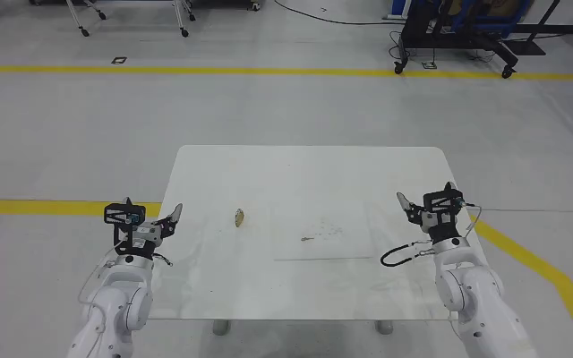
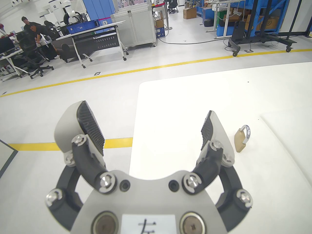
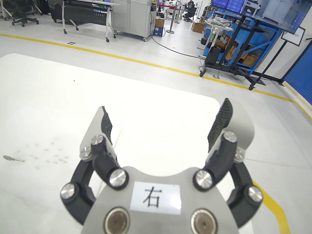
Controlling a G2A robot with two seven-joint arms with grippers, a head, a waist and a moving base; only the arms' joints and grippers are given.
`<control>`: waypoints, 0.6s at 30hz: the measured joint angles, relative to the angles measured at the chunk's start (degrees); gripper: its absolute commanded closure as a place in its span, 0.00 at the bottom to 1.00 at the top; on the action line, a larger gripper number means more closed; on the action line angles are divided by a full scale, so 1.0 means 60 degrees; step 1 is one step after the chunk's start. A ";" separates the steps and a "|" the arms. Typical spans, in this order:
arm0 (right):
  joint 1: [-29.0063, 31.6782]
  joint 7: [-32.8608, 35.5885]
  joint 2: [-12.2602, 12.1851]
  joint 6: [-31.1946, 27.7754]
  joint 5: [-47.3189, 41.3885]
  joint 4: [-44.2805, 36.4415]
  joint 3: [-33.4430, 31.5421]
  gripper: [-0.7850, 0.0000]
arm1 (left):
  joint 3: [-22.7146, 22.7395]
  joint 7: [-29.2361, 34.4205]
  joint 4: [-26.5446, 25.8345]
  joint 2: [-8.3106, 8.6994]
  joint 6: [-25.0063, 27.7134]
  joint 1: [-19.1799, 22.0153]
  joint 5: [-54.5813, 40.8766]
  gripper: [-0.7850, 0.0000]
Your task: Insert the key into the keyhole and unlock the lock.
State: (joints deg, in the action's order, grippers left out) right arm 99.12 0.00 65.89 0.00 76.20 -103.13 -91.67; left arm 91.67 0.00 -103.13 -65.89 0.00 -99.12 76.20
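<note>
While straddling the left edge of the surface, left hand spread wide, gripping nothing, half out over the floor and half over the white top. Across to the other side: right hand poised at the right edge, likewise spread wide and pinching nothing. Between the two, out on the open top, the task's pair. First the lock, left of centre and nearer the left hand than the right (brass-coloured body, silvery shackle with a dark round piece at it, as seen from the left wrist). Sits apart from that hand, touching nothing but the surface, and hard to call whether lying flat or propped on an edge. Then the key, small and silvery, lying flat a little to the right of the lock and slightly closer to the near edge, well apart from it and not in the keyhole. Shows from the right wrist as a rounded head and a thin blade, with a patch of faint scuff marks just beside it. Both hands well clear of lock and key, touching neither.
</note>
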 measured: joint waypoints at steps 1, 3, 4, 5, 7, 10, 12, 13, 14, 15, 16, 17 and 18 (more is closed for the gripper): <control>0.0000 0.0000 0.0000 0.0000 0.0000 0.0000 0.0000 0.00 | 0.0000 0.0000 0.0000 0.0000 0.0000 0.0000 0.0000 0.00; 0.0000 0.0000 0.0000 0.0000 0.0000 0.0000 0.0000 0.00 | 0.0000 0.0000 0.0000 0.0000 0.0000 0.0000 0.0000 0.00; 0.0000 0.0000 0.0000 0.0000 0.0000 0.0000 0.0000 0.00 | 0.0000 0.0000 0.0000 0.0000 0.0000 0.0000 0.0000 0.00; -0.0012 -0.0003 -0.0001 -0.0023 0.0027 -0.0013 0.0023 0.00 | 0.0000 0.0000 0.0000 0.0000 0.0000 0.0000 0.0000 0.00; -0.0128 0.0081 -0.0001 -0.0185 0.0444 -0.0038 0.0273 0.00 | 0.0000 0.0000 0.0000 0.0000 0.0000 0.0000 0.0000 0.00; -0.0486 0.0436 0.0006 -0.0823 0.0966 0.0158 0.0815 0.00 | 0.0000 0.0000 0.0000 0.0000 0.0000 0.0000 0.0000 0.00; -0.0749 0.0609 0.0013 -0.1310 0.1025 0.0370 0.1102 0.00 | 0.0000 0.0000 0.0000 0.0000 0.0000 0.0000 0.0000 0.00; -0.0919 0.0680 0.0017 -0.1637 0.1028 0.0517 0.1272 0.00 | 0.0000 0.0000 0.0000 0.0000 0.0000 0.0000 0.0000 0.00; -0.1040 0.0713 0.0020 -0.1863 0.1067 0.0618 0.1392 0.00 | 0.0000 0.0000 0.0000 0.0000 0.0000 0.0000 0.0000 0.00; -0.1181 0.0726 0.0024 -0.2107 0.1133 0.0734 0.1540 0.00 | 0.0000 0.0000 0.0000 0.0000 0.0000 0.0000 0.0000 0.00; -0.1269 0.0725 0.0029 -0.2265 0.1168 0.0808 0.1647 0.00 | 0.0000 0.0000 0.0000 0.0000 0.0000 0.0000 0.0000 0.00; -0.1346 0.0721 0.0033 -0.2434 0.1176 0.0875 0.1747 0.00 | 0.0000 0.0000 0.0000 0.0000 0.0000 0.0000 0.0000 0.00; -0.1446 0.0718 0.0036 -0.2728 0.1116 0.0967 0.1866 0.00 | 0.0000 0.0000 0.0000 0.0000 0.0000 0.0000 0.0000 0.00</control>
State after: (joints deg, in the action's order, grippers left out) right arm 90.44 4.31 66.11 -16.37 82.90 -97.33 -80.48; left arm 91.67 0.00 -103.13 -65.89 0.00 -99.12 76.20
